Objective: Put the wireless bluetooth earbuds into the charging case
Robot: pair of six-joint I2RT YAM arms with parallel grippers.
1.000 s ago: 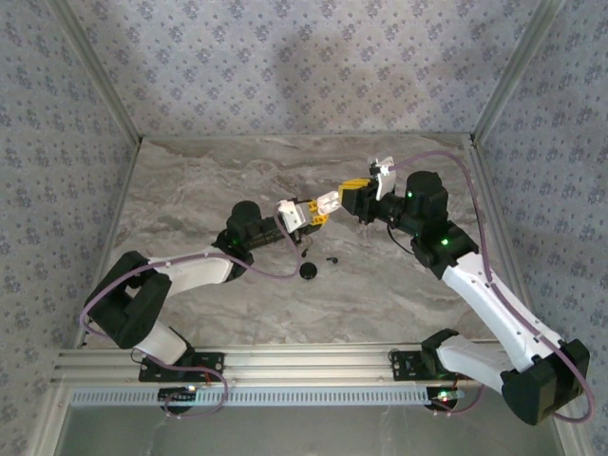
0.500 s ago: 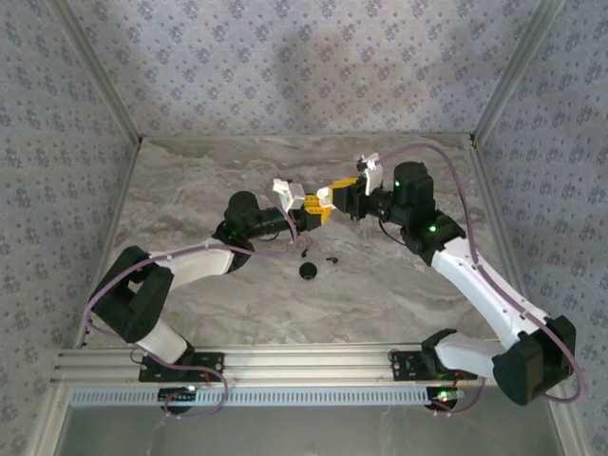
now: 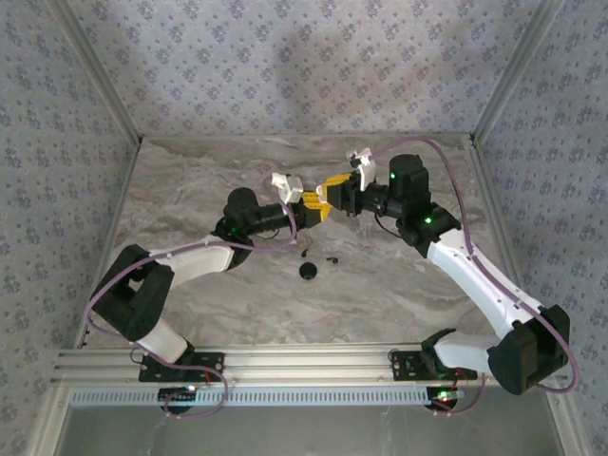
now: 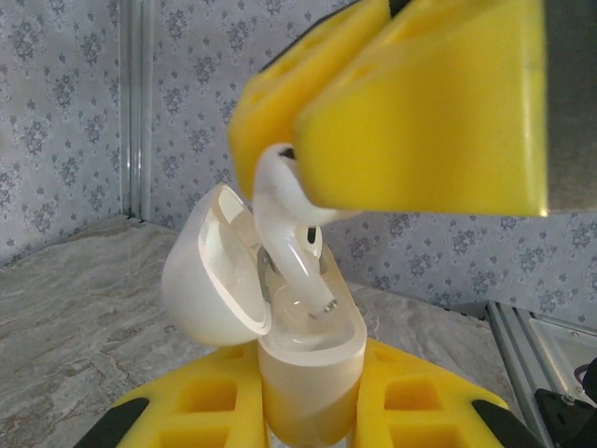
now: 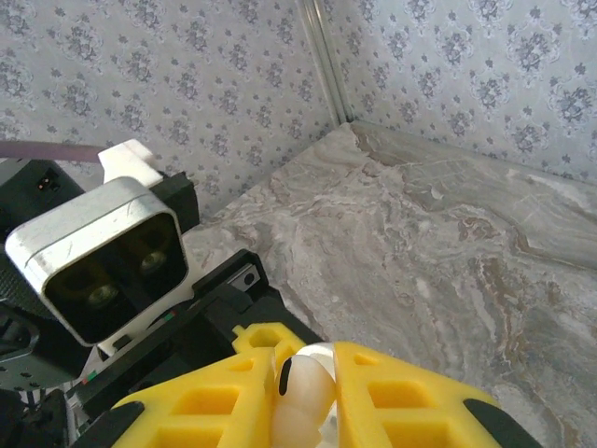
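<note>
The left gripper (image 3: 310,206) clamps a glossy white plastic charging case (image 4: 309,369), lid open, above the grey marble table's (image 3: 190,180) far half. The right gripper (image 5: 304,392) pinches a white stemmed earbud (image 4: 280,201) — stem tip inside the case.

white charging case (image 4: 312,369) upright, lid open, white earbud (image 4: 280,224) stem down, tip in its mouth

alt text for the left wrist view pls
A white earbud, pinched by the right gripper, points stem-down into the open white charging case, which the left gripper clamps from below. The case's lid hangs open to the left; a marble tabletop and patterned walls lie behind.
</note>
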